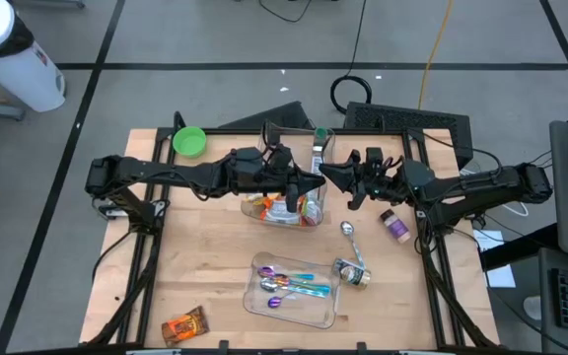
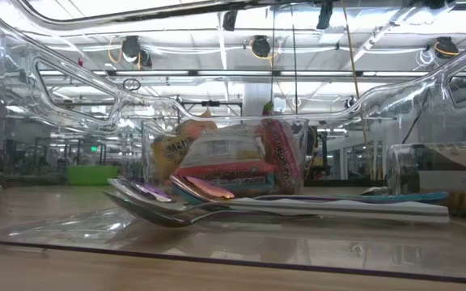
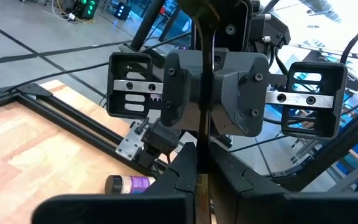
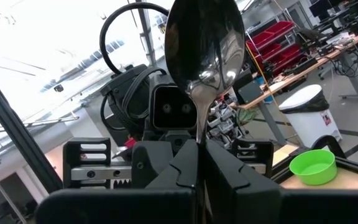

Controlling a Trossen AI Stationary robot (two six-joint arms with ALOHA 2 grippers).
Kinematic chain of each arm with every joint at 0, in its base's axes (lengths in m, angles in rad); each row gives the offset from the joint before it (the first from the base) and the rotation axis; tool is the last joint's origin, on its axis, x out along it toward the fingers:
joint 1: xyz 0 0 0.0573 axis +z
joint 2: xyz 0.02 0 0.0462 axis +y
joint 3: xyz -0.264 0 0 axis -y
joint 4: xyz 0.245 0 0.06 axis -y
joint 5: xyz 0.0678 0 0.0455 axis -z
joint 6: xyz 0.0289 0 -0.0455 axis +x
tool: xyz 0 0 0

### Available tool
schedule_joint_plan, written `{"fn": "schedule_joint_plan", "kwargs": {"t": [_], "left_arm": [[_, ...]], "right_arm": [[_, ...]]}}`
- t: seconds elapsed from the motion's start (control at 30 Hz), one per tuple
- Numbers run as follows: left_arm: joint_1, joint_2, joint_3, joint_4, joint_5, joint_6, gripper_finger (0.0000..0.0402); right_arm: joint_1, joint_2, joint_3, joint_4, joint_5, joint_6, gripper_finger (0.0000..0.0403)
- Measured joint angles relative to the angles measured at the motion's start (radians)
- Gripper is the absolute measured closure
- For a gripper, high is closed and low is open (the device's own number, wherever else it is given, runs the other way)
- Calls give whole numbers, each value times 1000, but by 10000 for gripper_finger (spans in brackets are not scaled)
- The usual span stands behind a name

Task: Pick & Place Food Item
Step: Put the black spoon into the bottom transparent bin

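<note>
1. Over the middle of the table the two arms meet nose to nose. The right gripper (image 4: 197, 152) is clamped on the handle of a spoon (image 4: 205, 43), bowl end up. The left gripper (image 3: 202, 168) is closed too, apparently on the same handle seen edge-on.
2. With both pinching one thin handle, I'd worry about a tug-of-war. If either arm moves off before the other lets go, the spoon could twist, slip or be flung.
3. If both let go together, it would likely drop onto the food container (image 1: 314, 223), which sits just beneath the left wrist.
4. The wrists are close enough that a careless retreat could knock them together, or clip that container's rim and tip it.
5. The food itself looks untouched. The clear container holds a jumble of colourful snack packets, and neither gripper is on them.
6. One more snack packet (image 1: 183, 325) lies alone at the front left corner, well apart from everything.
7. Nearer the front, a shallow clear tray (image 1: 323, 314) holds several spoons with coloured handles.
8. A jar (image 1: 355, 273) lies on its side just beside the tray; I can't tell its contents.
9. A green bowl (image 1: 189, 141) at the back left looks empty.
10. A loose spoon (image 1: 347, 231) and a small bottle (image 1: 394, 225) lie on the wood under the right arm.
</note>
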Motion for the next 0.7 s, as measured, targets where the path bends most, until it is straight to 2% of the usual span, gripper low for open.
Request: {"fn": "schedule_joint_plan", "kwargs": {"t": [0.2,0.7], "left_arm": [[0,0,0,0,1,0,385],[1,-8,0,21,24,2,398]], "right_arm": [[0,0,0,-2,-1,0,385],[1,-12,0,18,-13,-14,244]]}}
